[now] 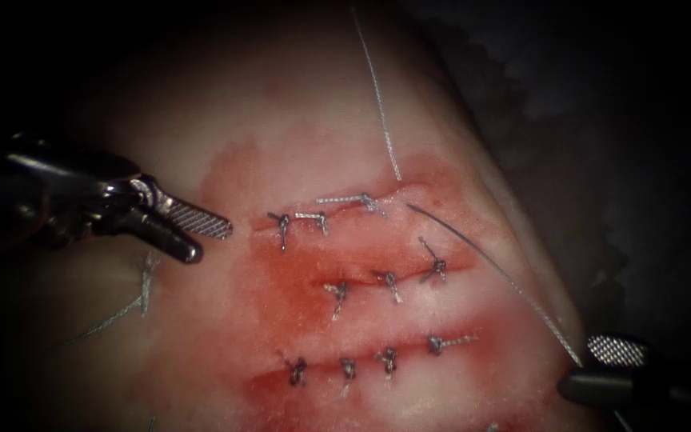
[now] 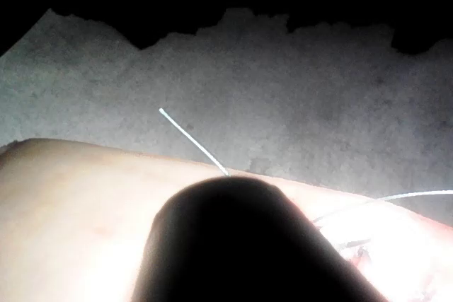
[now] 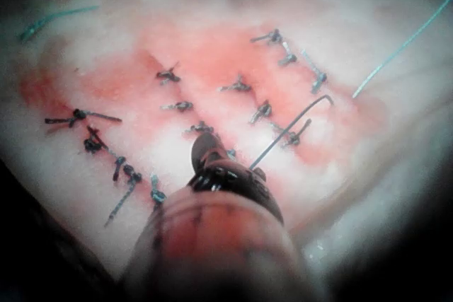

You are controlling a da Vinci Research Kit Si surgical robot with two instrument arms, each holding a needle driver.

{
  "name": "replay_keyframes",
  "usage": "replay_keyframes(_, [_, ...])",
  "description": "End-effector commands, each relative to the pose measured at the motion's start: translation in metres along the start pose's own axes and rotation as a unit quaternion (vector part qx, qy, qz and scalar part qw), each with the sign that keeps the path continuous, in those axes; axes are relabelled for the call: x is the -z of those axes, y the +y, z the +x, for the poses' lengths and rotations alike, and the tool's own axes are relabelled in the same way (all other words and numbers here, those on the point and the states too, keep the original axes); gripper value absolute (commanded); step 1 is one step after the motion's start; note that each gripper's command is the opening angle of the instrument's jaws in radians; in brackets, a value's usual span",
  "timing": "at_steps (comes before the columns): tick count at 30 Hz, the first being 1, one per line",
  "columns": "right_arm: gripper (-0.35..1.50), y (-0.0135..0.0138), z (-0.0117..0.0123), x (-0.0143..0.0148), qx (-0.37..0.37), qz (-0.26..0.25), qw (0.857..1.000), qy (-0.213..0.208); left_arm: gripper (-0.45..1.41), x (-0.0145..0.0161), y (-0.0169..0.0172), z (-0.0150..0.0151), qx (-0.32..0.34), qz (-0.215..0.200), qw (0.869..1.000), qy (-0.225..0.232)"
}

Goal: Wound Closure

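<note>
Three cuts in the pale pork tissue [image 1: 297, 120] carry knotted stitches; the left tool [image 1: 201, 240] gapes empty left of them, while the right tool [image 1: 601, 364] is open at the thin curved suture thread [image 1: 489, 260] outside the tissue.

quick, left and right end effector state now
Left end effector: open, holding nothing.
Right end effector: open at the suture thread, free above the tissue.

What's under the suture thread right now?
Red-stained tissue right of the cuts, beneath the suture thread, at which the right pincer is open; left pincer holds nothing.
</note>
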Motion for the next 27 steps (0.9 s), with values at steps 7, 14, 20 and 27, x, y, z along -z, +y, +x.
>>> replay_keyframes(7, [0.88,-0.0026,-0.0021,0.0033,-0.020,-0.017,0.990,-0.138,0.57,-0.0119,-0.0039,-0.0020,-0.270,-0.071,0.957,0.074])
replay_keyframes(14, [0.79,-0.0071,-0.0026,0.0037,-0.052,0.012,0.971,-0.233,0.71,-0.0191,-0.0094,-0.0041,-0.494,-0.044,0.865,0.079])
replay_keyframes(20, [0.84,-0.0132,-0.0025,0.0023,-0.064,-0.035,0.926,-0.370,0.79,-0.0214,-0.0103,-0.0058,-0.630,-0.059,0.769,0.092])
replay_keyframes(27, [0.86,-0.0198,-0.0006,0.0017,-0.080,-0.045,0.905,-0.416,0.76,-0.0258,-0.0100,-0.0055,-0.720,-0.061,0.672,0.161])
